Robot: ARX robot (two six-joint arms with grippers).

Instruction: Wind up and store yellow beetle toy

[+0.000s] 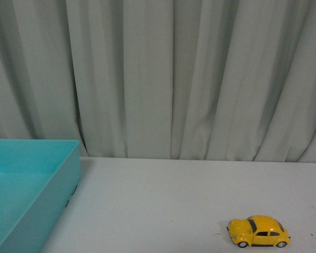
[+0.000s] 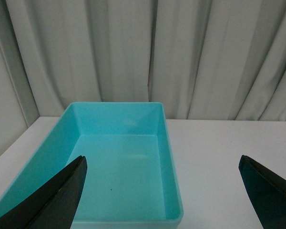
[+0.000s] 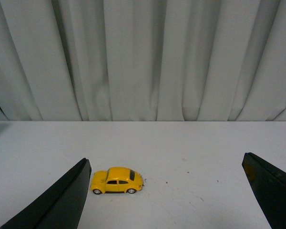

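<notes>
**On the white table (image 1: 163, 205): yellow beetle toy (image 1: 258, 231) left standing, both grippers held open**

On the right part of the table, close to its near edge, the yellow beetle toy was seen in the front view. It was set upright on its wheels, with one long side turned toward the camera. A few small dark specks were noticed on the table surface near it.

At the left side of the table, a teal bin (image 1: 52, 184) was placed, and only a part of it was shown in the front view, the rest being cut by the picture edge. The toy and the bin were kept well apart, with bare table between them. Behind the table, a pale pleated curtain (image 1: 163, 79) was hung across the whole background.

From the left wrist view, the left gripper (image 2: 161, 164) was found with its two dark fingers (image 2: 57, 200) spread widely. The teal bin (image 2: 168, 157) was seen between them and below, with its open top turned upward and a tiny dark dot on its floor.

From the right wrist view, the right gripper (image 3: 165, 160) was also found with its fingers (image 3: 62, 205) spread widely. The yellow beetle toy (image 3: 117, 180) was shown on the table between them, much closer in the picture to one finger than to the other. It was not touched by either finger, and how far it stood ahead of the fingertips could not be told.
</notes>
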